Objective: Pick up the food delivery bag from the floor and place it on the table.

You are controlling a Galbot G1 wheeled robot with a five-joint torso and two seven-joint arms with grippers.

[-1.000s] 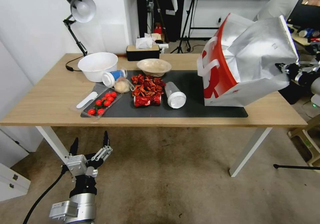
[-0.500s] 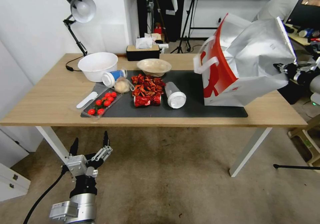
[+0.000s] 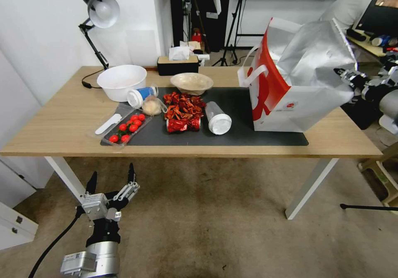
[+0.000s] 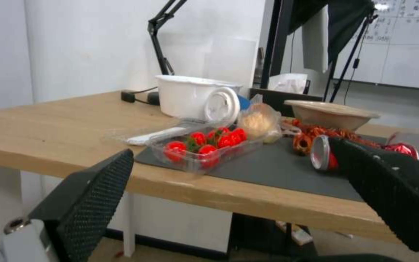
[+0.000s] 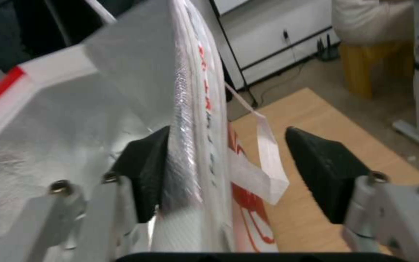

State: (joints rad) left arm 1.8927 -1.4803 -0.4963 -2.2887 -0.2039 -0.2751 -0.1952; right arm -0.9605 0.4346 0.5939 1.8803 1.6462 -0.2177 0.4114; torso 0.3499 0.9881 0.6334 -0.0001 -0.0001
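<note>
One food delivery bag (image 3: 298, 83) stands on table (image 3: 54, 124).

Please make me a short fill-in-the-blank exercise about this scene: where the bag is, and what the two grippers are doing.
1. The bag stands on the ____ mat of the table.
2. The right gripper has its fingers ____, with the bag's wall between them.
3. The left gripper hangs open, lower than the ____.
4. The can near the middle of the mat lies on its ____.

Missing words: dark grey; open; tabletop; side
</note>
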